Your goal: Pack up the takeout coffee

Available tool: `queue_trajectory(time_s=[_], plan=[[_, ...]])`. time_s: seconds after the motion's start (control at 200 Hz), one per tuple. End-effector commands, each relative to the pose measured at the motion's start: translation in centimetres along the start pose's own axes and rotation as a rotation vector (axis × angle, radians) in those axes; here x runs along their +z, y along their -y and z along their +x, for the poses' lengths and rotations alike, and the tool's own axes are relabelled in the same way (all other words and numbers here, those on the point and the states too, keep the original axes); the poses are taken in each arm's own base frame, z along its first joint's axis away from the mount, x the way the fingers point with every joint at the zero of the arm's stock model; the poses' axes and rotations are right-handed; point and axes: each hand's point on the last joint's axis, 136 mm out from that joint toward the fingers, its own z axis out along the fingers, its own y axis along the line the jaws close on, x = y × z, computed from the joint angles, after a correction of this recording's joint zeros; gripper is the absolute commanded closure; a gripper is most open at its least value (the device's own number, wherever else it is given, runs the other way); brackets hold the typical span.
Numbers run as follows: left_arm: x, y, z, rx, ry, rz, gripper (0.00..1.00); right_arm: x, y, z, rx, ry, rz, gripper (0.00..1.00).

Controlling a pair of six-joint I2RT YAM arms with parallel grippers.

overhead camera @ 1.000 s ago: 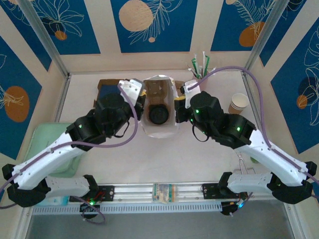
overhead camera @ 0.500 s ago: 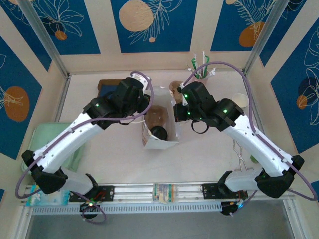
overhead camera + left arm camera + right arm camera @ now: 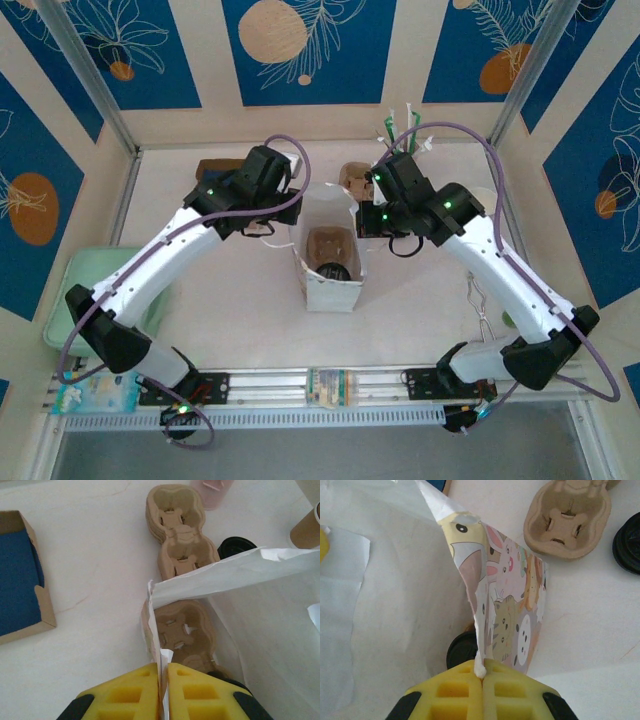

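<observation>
The white paper bag [image 3: 330, 285] stands open mid-table, its outside printed with cartoon animals [image 3: 512, 600]. Inside it, the takeout coffee shows as a round black lid [image 3: 336, 270] [image 3: 462, 647] beside a brown pulp carrier [image 3: 182, 630]. My left gripper [image 3: 292, 222] holds the bag's left rim, its yellow fingers pinching the paper edge [image 3: 163, 672]. At the opposite side my right gripper [image 3: 362, 222] is shut on the right rim [image 3: 482, 672]. The cup's tan wall is hidden by the bag.
Spare pulp carriers [image 3: 180, 535] [image 3: 570, 520] and loose black lids [image 3: 629, 542] lie behind the bag. A blue-lined box [image 3: 17, 580] sits back left, a lidless paper cup [image 3: 306, 527] back right, a straw holder [image 3: 400, 135] at the rear, and a green tray [image 3: 100, 290] far left.
Both arms came down and stretched out while keeping hold of the bag's rims. The bag shifted toward the near edge and now stands taller and narrower.
</observation>
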Motion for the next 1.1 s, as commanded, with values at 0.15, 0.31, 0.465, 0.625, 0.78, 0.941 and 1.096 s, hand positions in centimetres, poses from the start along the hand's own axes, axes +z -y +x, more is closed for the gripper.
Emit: queue_trajectory(time_s=[0.15, 0.31, 0.465, 0.625, 0.78, 0.941, 1.096], plan=[[0.7, 0.3, -0.9, -0.022, -0.019, 0.037, 0.87, 0.1, 0.5, -0.5, 0.048, -0.03, -0.024, 1.0], [1.2, 0.1, -1.0, -0.015, -0.034, 0.025, 0.82, 0.6, 1.0, -1.2, 0.054, -0.043, -0.015, 1.0], [1.3, 0.1, -1.3, -0.01, -0.038, 0.025, 0.66, 1.1, 1.3, -1.5, 0.045, -0.061, 0.012, 0.93], [0.8, 0.3, -2.0, 0.004, -0.022, 0.031, 0.53, 0.8, 1.5, -2.1, 0.044, -0.048, 0.038, 0.71], [-0.1, 0.3, -2.7, 0.02, -0.001, 0.031, 0.42, -0.1, 1.3, -2.8, 0.021, -0.028, 0.048, 0.5], [-1.6, 0.6, -3.5, 0.029, 0.056, 0.056, 0.36, -1.4, 1.2, -3.9, -0.009, 0.021, 0.063, 0.43], [-3.5, 0.6, -4.4, 0.039, 0.138, 0.069, 0.33, -2.7, 1.3, -5.2, -0.027, 0.075, 0.065, 0.41]])
